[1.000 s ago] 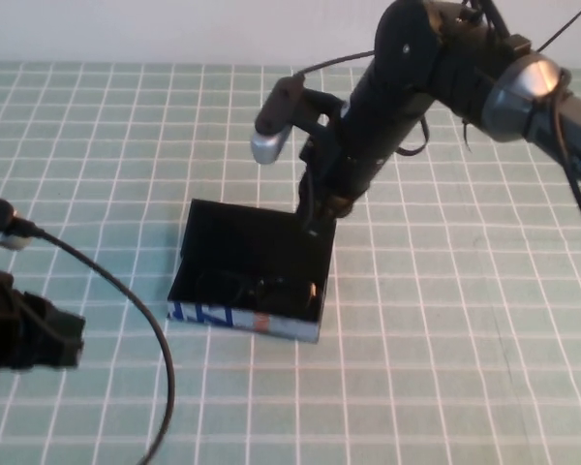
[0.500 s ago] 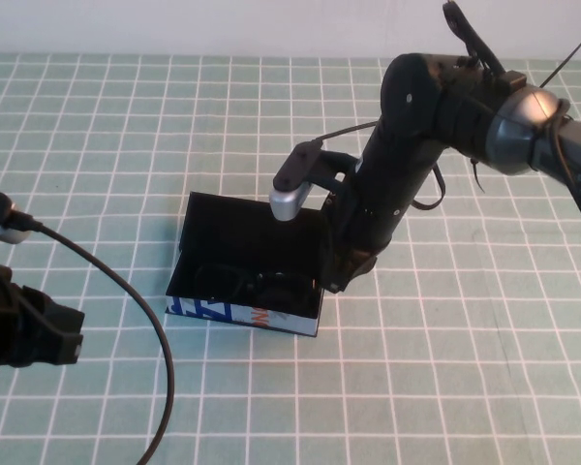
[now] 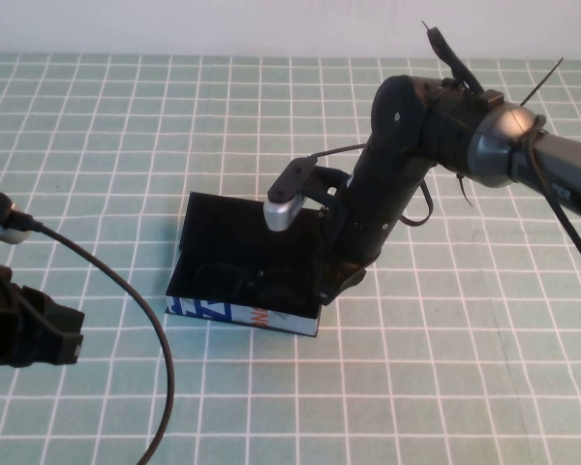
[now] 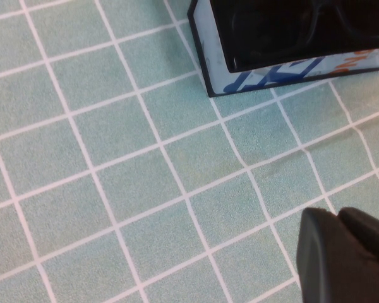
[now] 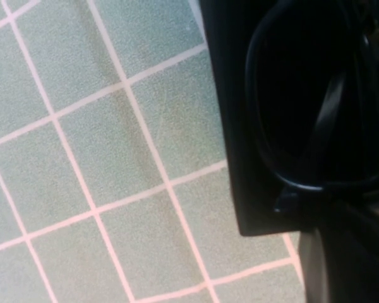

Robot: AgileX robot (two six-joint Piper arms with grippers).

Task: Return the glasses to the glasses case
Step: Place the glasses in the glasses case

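Lying nearest the camera in the high view, at the lower left of the frame, the left gripper is seen some way above the green gridded table, well apart from everything else. Whether its fingers are apart or together cannot be told; only a dark corner of it shows in the left wrist view. A black cable is looped from the left edge of the frame down past this gripper to the bottom edge.

Further in, just left of the frame's centre, the glasses case is seen lying open on the table, its black lid raised at the far side and its light-blue front side with dark-blue and orange print turned toward the camera. In the left wrist view the same printed side appears at the upper right of the frame. The glasses are seen inside the case, near its front wall, dark against the black lining. In the right wrist view a curved black rim of the glasses is visible within the case.

Just beyond, at the right edge of the case, the right gripper is held pointing downward, beside the case's right wall. How wide its fingers stand cannot be told. A grey wrist camera is mounted on this arm, over the case's far half.
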